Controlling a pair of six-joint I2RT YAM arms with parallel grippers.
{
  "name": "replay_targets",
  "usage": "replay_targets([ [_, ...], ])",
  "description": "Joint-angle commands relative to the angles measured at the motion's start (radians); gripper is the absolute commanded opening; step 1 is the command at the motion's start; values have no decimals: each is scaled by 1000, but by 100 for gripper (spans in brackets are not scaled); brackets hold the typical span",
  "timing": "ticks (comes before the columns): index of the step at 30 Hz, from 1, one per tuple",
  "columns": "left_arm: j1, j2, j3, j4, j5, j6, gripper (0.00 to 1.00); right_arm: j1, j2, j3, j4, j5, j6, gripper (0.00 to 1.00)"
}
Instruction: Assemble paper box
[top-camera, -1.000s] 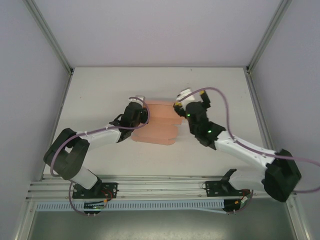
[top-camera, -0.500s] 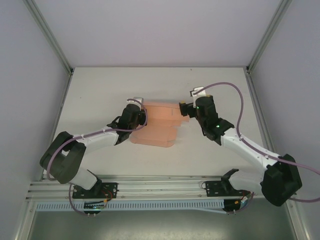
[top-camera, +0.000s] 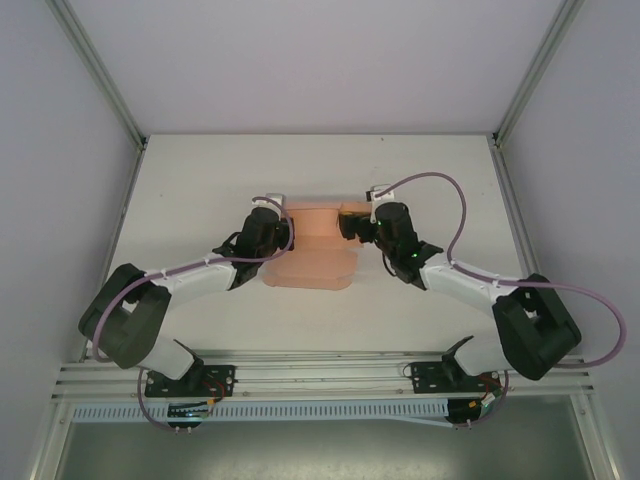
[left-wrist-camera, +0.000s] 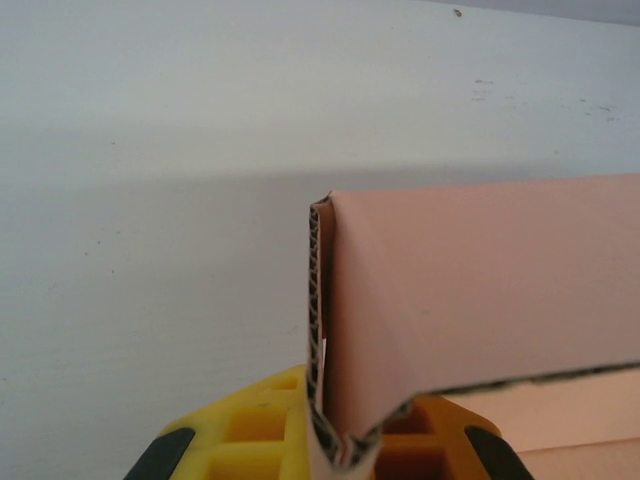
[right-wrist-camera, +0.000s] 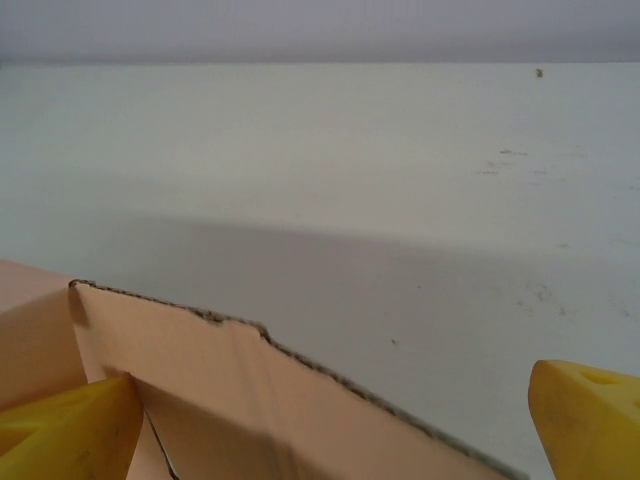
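Overhead view of a white table (top-camera: 200, 180) with two robot arms reaching in from the near edge. A salmon-pink paper box (top-camera: 310, 258), still partly flat, lies at the middle of the table between the arms, its far panel folded upward.

The left gripper (top-camera: 285, 232) sits at the box's far left corner, in the same place as a second ago. In the left wrist view, its yellow fingers (left-wrist-camera: 250, 435) are pressed together on the corrugated card, pinching a folded corner that stands upright.

The right gripper (top-camera: 350, 222) is at the box's far right corner. Half a second ago it was higher up, clear of the card. It has now come down, and its arm is folded more tightly, with the elbow farther from the table's right side. In the right wrist view, its yellow fingers (right-wrist-camera: 70, 425) are spread wide, with the ragged edge of a raised card flap (right-wrist-camera: 250, 400) between them. Whether the left-hand finger touches the card cannot be told.
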Motion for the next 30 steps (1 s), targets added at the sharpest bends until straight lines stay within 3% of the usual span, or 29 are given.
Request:
replay_targets([
  [1, -2, 27, 20, 13, 34, -36, 0, 61, 45, -15, 231, 225, 189, 99],
  [4, -2, 26, 16, 18, 42, -45, 0, 123, 69, 1, 208, 447, 261, 99],
  [7, -2, 23, 26, 0, 30, -47, 0, 127, 65, 33, 89, 482, 358, 99],
  [11, -3, 7, 16, -7, -1, -57, 0, 134, 18, 19, 33, 509, 357, 99],
  [18, -2, -36, -6, -9, -46, -76, 0, 130, -172, -42, -177, 403, 232, 99],
  [24, -2, -59, 0, -18, -74, -54, 0, 62, -313, -152, -334, 275, 287, 99],
  [30, -2, -60, 31, -36, -62, -32, 0, 13, -325, -212, -352, 176, 310, 99],
])
